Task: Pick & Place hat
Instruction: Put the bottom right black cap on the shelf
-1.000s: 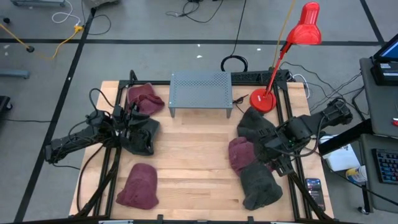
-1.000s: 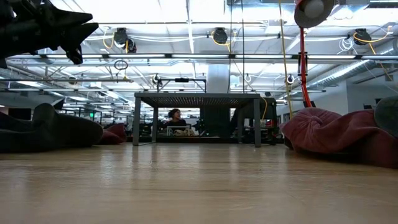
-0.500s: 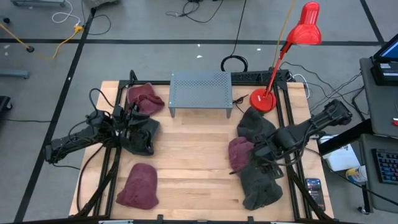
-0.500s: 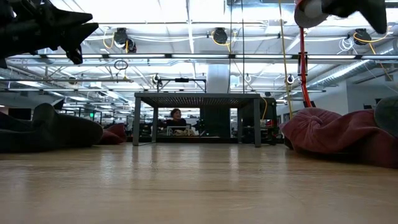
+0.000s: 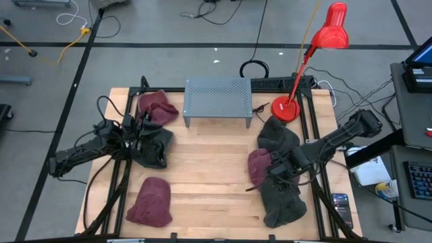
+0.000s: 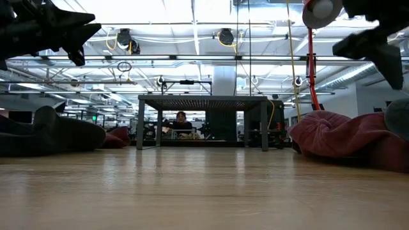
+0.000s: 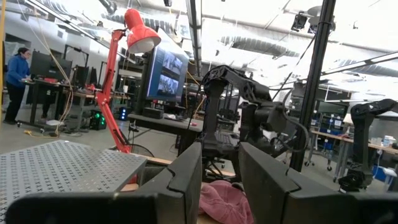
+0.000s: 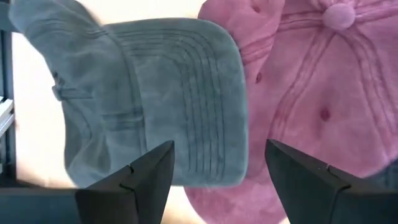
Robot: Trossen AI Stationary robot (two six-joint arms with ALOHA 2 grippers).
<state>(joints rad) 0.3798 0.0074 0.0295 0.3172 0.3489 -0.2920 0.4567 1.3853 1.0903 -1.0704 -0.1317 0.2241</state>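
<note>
High view: right pincer hangs over the hats on the right side of the wooden surface, above where the maroon hat meets the grey hat nearer the front edge. Left pincer waits over a dark hat on the left.

Low view: right arm enters at upper right, clear of the surface; the maroon hat sits on the surface below it.

Left wrist view: left fingers stand apart, nothing between them.

Right wrist view: right fingers spread wide and empty, looking straight down on the grey hat's brim with the maroon crown just beside it.

Judgement: approach step, no grasp yet. Next move calls for a descent onto the grey brim, then closing on the fabric without catching the maroon hat.
</note>
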